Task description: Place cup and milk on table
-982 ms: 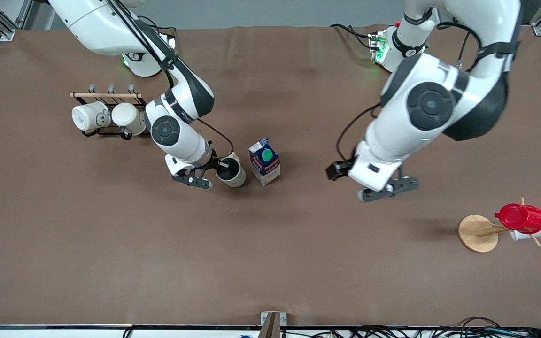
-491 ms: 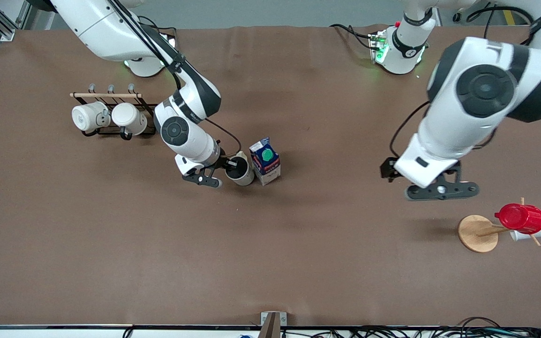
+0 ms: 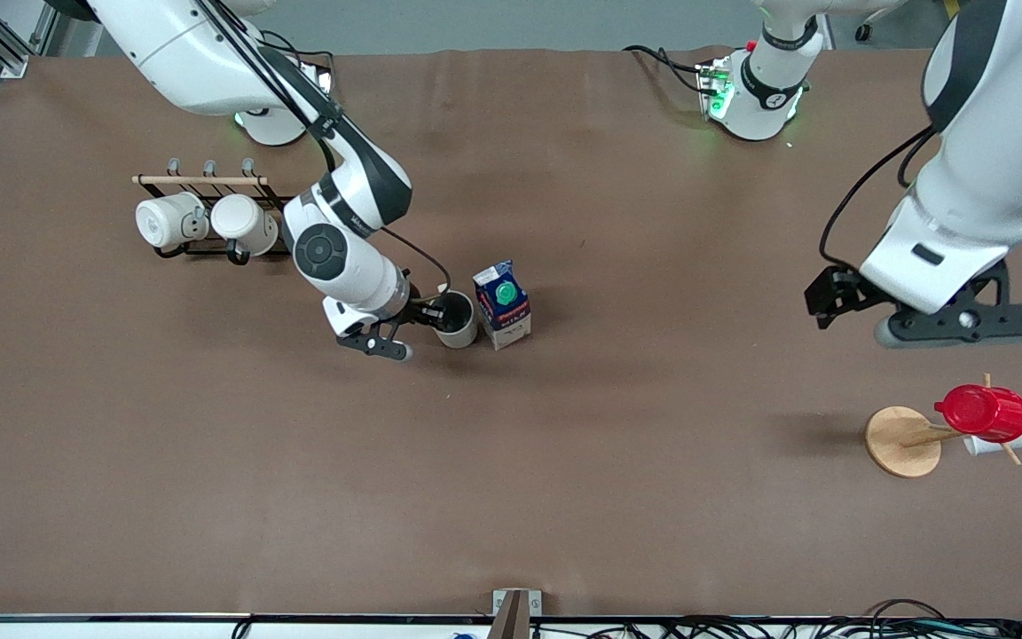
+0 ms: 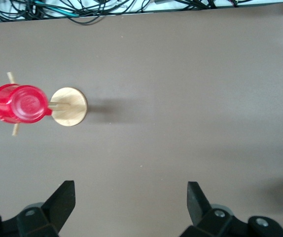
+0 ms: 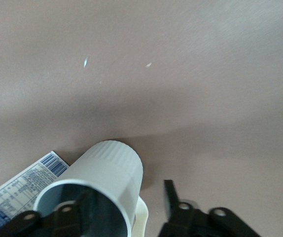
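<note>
The cream-beige cup point(image 3: 456, 321) stands upright on the brown table point(image 3: 564, 461), right beside the milk carton point(image 3: 501, 304) on the right arm's side of it. My right gripper point(image 3: 427, 324) is at the cup with its fingers apart: one finger is inside the cup, the other stands clear outside by the handle. In the right wrist view the cup point(image 5: 107, 168) fills the space at my right gripper point(image 5: 126, 192), with the milk point(image 5: 13, 197) touching or nearly touching it. My left gripper point(image 3: 963, 327) is open and empty over bare table point(image 4: 156, 138) near the left arm's end, as the left wrist view point(image 4: 131, 190) also shows.
A black rack point(image 3: 200, 182) with two white mugs stands toward the right arm's end. A wooden mug tree point(image 3: 900, 441) carrying a red cup point(image 3: 981, 413) stands nearer the front camera than the left gripper; the red cup point(image 4: 20, 103) also shows in the left wrist view. Cables run along the front edge.
The right gripper carried the cup sideways until it stood against the milk. The left arm swung away from the milk toward its own end of the table.
</note>
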Controlling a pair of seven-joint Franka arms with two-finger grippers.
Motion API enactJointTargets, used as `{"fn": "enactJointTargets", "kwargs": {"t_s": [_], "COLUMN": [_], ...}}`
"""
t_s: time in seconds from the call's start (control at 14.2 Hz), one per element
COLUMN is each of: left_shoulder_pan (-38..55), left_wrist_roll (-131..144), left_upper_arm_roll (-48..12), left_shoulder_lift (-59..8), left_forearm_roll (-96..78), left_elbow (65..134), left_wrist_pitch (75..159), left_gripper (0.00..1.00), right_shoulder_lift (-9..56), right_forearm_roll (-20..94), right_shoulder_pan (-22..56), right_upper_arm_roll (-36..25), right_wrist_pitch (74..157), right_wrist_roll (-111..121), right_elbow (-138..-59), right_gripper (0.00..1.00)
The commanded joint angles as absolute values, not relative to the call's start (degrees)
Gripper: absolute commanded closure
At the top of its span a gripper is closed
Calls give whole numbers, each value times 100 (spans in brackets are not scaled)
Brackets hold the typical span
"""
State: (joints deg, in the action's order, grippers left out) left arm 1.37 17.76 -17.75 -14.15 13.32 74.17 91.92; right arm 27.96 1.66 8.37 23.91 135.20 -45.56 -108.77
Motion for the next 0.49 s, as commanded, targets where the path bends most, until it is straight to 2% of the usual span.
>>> {"fn": "enactJointTargets", "kwargs": {"t_s": [0.0,0.21,0.42], "left_shoulder_pan": [-105,-457,269], "left_wrist_roll": [1469,662,177], "left_upper_arm_roll": [-1811,-1723,-576], "left_shoulder_lift": [-1100,-941,-372], "left_forearm_roll": [1178,653,247], "left_elbow": [7550,7576,8119], "left_wrist_pitch": [8930,8930,8912], "left_gripper": [0,0,0], "right_shoulder_lift": [2295,1708,978], "right_forearm_roll": [79,44,53], "right_shoulder_pan": [581,309,281], "right_upper_arm_roll": [2487,2322,1348], "right_wrist_pitch": [12126,11094,10978], "right_wrist_roll": [-4605,-4405,-3353], "right_elbow": [-10216,-9573,-9536], "right_gripper": [0,0,0]}}
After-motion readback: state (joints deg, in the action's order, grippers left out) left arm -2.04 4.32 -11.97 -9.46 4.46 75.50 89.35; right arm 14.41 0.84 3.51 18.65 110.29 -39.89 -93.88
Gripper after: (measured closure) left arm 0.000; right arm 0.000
